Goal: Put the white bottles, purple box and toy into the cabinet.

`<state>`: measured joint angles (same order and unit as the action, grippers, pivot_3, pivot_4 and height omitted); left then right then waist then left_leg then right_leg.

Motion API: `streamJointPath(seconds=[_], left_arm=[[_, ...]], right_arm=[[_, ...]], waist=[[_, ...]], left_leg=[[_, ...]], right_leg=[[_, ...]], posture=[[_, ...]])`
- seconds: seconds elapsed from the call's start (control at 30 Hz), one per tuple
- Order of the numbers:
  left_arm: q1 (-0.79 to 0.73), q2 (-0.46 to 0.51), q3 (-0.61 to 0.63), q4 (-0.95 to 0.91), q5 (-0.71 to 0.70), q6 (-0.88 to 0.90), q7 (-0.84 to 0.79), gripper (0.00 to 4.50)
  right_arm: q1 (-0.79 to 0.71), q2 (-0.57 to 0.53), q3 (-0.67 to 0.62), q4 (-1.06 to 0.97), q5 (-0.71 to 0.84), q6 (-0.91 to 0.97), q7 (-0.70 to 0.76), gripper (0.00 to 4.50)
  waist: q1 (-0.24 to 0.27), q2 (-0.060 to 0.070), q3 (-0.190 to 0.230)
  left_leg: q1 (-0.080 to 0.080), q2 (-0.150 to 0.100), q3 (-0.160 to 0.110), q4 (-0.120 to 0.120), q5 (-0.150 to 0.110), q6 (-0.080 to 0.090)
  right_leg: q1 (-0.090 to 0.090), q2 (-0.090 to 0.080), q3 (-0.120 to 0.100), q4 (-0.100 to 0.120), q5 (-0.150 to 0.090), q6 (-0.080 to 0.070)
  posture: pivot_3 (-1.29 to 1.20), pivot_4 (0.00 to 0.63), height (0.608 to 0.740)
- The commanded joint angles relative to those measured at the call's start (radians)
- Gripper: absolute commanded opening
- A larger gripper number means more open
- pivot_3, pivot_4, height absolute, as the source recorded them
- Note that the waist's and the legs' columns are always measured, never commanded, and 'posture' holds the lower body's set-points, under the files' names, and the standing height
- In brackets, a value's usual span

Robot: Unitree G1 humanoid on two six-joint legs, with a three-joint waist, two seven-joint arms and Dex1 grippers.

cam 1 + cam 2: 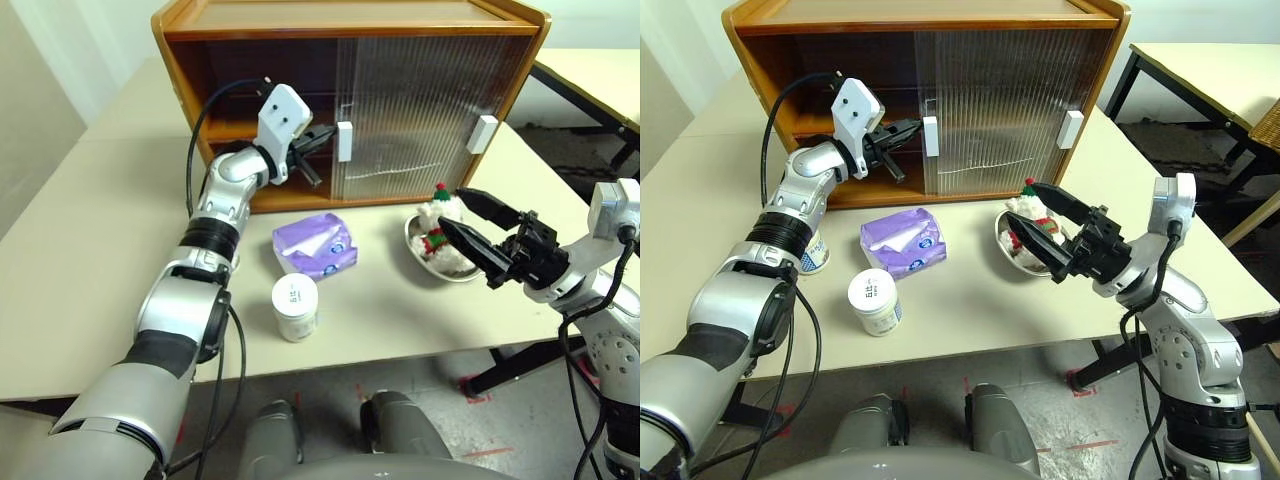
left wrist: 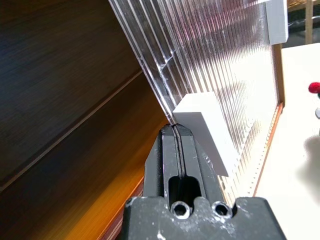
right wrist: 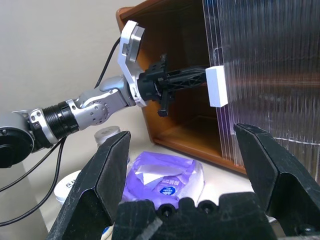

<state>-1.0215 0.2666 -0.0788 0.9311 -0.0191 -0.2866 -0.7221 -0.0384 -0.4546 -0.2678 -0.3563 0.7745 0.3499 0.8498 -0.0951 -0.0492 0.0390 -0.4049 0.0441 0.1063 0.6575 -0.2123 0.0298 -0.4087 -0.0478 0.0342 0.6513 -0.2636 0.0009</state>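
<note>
L gripper (image 1: 325, 138) fingers pressed together, empty, tips at white handle (image 1: 344, 141) of cabinet (image 1: 350, 100) sliding door, R gripper (image 1: 470, 225) jaws wide, empty, just by toy (image 1: 438, 225) in dish, purple box (image 1: 315, 245) & white bottle (image 1: 295, 306) on table (image 1: 100, 240) before cabinet, 2nd bottle (image 1: 812, 252) behind L arm

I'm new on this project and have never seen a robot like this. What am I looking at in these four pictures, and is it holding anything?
It is a humanoid robot with two arms, each ending in a two-fingered black gripper. Two pictures come from cameras in its head, looking down over the arms; the other two come from a camera on each wrist. On the table stands a wooden cabinet with ribbed sliding doors. In front of it lie a purple box, a white bottle, a second bottle behind the left arm, and a plush toy in a metal dish. The left gripper, shut and empty, presses against a door's white handle. The right gripper hangs open near the toy, holding nothing.
</note>
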Motion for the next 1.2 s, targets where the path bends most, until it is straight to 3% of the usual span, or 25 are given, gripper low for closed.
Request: streamJointPath(seconds=[0.03,0.23,0.4,0.53,0.83,0.93,1.0,1.07,1.2], left_arm=[[-0.032,-0.021,-0.013,0.024,0.013,-0.027,-0.025,0.02],[-0.029,0.003,0.001,-0.004,-0.004,-0.026,-0.054,0.02],[0.036,0.034,0.097,-0.177,-0.157,0.066,-0.149,0.02],[0.154,0.134,0.132,-0.423,-0.260,0.207,-0.274,0.89],[0.423,0.451,0.327,-0.856,-0.528,0.680,-0.315,4.44],[0.498,0.503,0.373,-0.913,-0.569,0.755,-0.303,4.47],[0.596,0.555,0.412,-0.943,-0.559,0.774,-0.309,4.47],[0.715,0.591,0.453,-0.953,-0.530,0.749,-0.315,4.47],[0.860,0.572,0.470,-0.952,-0.494,0.657,-0.306,4.47]], right_arm=[[0.008,-0.001,-0.009,-0.029,0.008,-0.016,-0.010,4.50],[0.006,-0.002,-0.001,-0.020,0.004,-0.021,-0.009,4.50],[-0.024,-0.007,0.016,0.015,-0.002,-0.020,0.013,4.50],[-0.067,-0.014,0.035,0.064,-0.010,-0.017,0.044,4.50],[-0.168,-0.024,0.086,0.196,-0.031,-0.016,0.136,4.50],[-0.182,-0.025,0.090,0.216,-0.036,-0.018,0.153,4.50],[-0.196,-0.028,0.091,0.233,-0.037,-0.018,0.163,4.50],[-0.209,-0.033,0.095,0.250,-0.041,-0.017,0.178,4.50],[-0.218,-0.038,0.108,0.268,-0.051,-0.018,0.201,4.50]], waist=[[0.002,0.000,0.000],[0.001,0.000,0.000],[-0.002,0.002,0.001],[-0.007,0.003,0.002],[0.025,0.007,0.002],[0.047,0.007,0.002],[0.061,0.007,0.003],[0.064,0.008,0.002],[0.080,0.007,0.003]], left_leg=[[0.000,0.000,0.000,0.000,0.000,0.000],[0.000,-0.003,0.000,0.000,0.000,0.001],[0.000,-0.002,-0.001,0.000,0.000,0.001],[-0.001,0.001,0.000,0.000,0.000,0.001],[0.008,0.002,0.001,-0.001,0.001,0.000],[0.015,0.002,0.002,-0.001,0.000,0.000],[0.016,0.002,0.002,-0.003,0.000,0.000],[0.016,0.002,0.003,-0.004,0.000,0.000],[0.016,0.003,0.005,-0.012,0.000,0.000]], right_leg=[[0.000,0.000,0.000,0.000,0.000,0.000],[0.000,-0.002,0.000,0.000,0.000,0.001],[0.000,-0.001,0.000,0.000,0.000,0.001],[-0.001,0.001,0.002,0.000,0.000,0.001],[0.004,0.002,0.003,0.003,0.000,0.000],[0.010,0.000,0.002,0.002,-0.002,-0.003],[0.010,-0.004,0.002,0.000,-0.009,-0.015],[0.010,-0.007,0.002,0.000,-0.009,-0.016],[0.006,-0.012,0.001,0.000,-0.010,-0.021]], posture=[[-0.17,0.000,0.740],[-0.16,0.000,0.740],[-0.11,0.000,0.740],[-0.05,0.000,0.740],[0.05,0.000,0.740],[0.06,0.000,0.740],[0.08,0.000,0.740],[0.09,0.000,0.740],[0.10,0.000,0.740]])
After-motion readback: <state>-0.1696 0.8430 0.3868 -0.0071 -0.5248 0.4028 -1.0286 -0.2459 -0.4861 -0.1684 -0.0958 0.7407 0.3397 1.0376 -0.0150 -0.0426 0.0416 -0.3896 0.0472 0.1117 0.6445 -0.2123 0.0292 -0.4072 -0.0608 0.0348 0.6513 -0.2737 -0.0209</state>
